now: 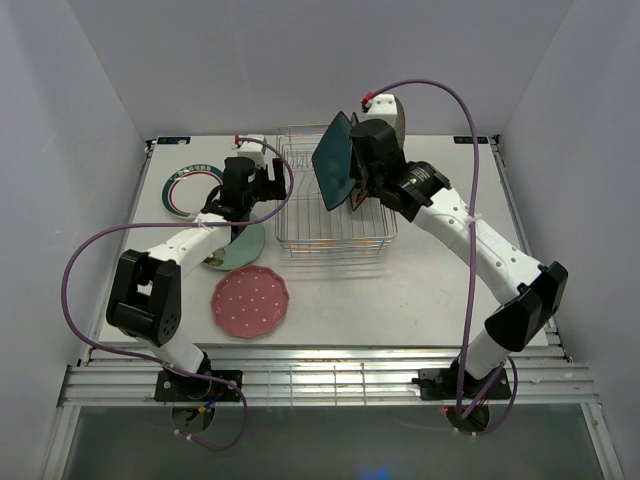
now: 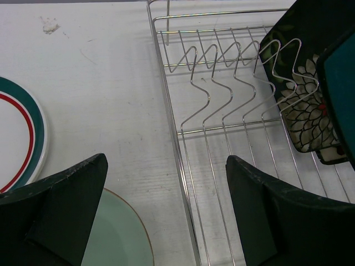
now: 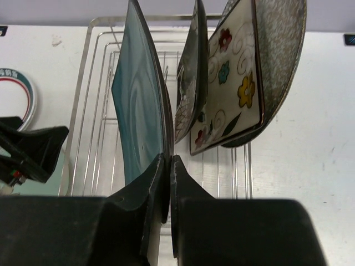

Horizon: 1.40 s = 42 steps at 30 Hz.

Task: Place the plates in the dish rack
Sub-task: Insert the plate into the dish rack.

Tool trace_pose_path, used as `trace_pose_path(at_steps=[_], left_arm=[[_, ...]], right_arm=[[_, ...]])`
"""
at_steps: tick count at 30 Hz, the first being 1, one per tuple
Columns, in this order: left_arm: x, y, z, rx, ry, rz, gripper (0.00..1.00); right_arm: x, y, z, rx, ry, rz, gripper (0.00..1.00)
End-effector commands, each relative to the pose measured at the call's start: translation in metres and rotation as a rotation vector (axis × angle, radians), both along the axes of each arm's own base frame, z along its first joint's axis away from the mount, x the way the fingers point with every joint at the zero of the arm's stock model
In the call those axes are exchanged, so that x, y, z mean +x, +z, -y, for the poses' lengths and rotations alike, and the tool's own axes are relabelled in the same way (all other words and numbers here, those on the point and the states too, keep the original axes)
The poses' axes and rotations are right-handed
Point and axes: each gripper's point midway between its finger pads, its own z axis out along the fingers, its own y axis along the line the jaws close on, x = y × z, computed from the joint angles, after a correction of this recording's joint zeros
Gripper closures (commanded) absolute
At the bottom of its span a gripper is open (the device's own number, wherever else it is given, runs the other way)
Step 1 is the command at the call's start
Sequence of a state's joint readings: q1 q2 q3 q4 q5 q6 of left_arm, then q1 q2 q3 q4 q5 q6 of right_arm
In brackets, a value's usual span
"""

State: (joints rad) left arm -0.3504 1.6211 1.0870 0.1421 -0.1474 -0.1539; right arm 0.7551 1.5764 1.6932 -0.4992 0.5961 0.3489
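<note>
My right gripper (image 3: 168, 160) is shut on the edge of the teal square plate (image 3: 138, 105), holding it upright over the dish rack (image 1: 300, 236). In the rack behind it stand the black floral plate (image 3: 191, 83), the cream floral plate (image 3: 233, 77) and the speckled grey plate (image 3: 283, 50). The teal plate (image 1: 333, 160) stands above the rack's middle in the top view. My left gripper (image 2: 166, 183) is open and empty, hovering over the rack's left rail (image 2: 177, 144) beside the mint plate (image 2: 119, 233). The white teal-rimmed plate (image 1: 190, 190) and the pink dotted plate (image 1: 250, 301) lie flat on the table.
The rack's zigzag prongs (image 2: 222, 72) to the left of the teal plate hold nothing. Purple cables (image 1: 440, 95) loop above both arms. Grey walls close in the table on three sides.
</note>
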Motion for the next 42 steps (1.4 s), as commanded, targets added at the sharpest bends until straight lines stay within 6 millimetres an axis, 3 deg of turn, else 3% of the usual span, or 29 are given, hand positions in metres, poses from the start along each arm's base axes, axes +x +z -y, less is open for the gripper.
trace_pose_path(at_steps=[1, 2, 3, 6, 22, 42], left_arm=[[0.0, 0.035, -0.003, -0.02, 0.008, 0.074, 0.02], [0.0, 0.035, -0.003, -0.02, 0.008, 0.074, 0.02], [0.0, 0.035, -0.003, -0.02, 0.008, 0.074, 0.02], [-0.001, 0.037, -0.004, -0.022, 0.008, 0.077, 0.02], [-0.001, 0.035, -0.003, -0.022, 0.005, 0.074, 0.02], [-0.001, 0.037, -0.003, -0.023, 0.002, 0.077, 0.02]], right_arm=[[0.015, 0.086, 0.005, 0.098, -0.138, 0.219, 0.92], [0.014, 0.095, 0.003, 0.092, -0.141, 0.227, 0.92], [0.021, 0.086, -0.003, 0.066, -0.154, 0.215, 0.92], [0.03, 0.087, -0.006, 0.025, -0.19, 0.218, 0.92], [0.058, 0.084, -0.002, -0.113, -0.324, 0.261, 0.92], [0.087, 0.059, -0.008, -0.241, -0.426, 0.303, 0.92]])
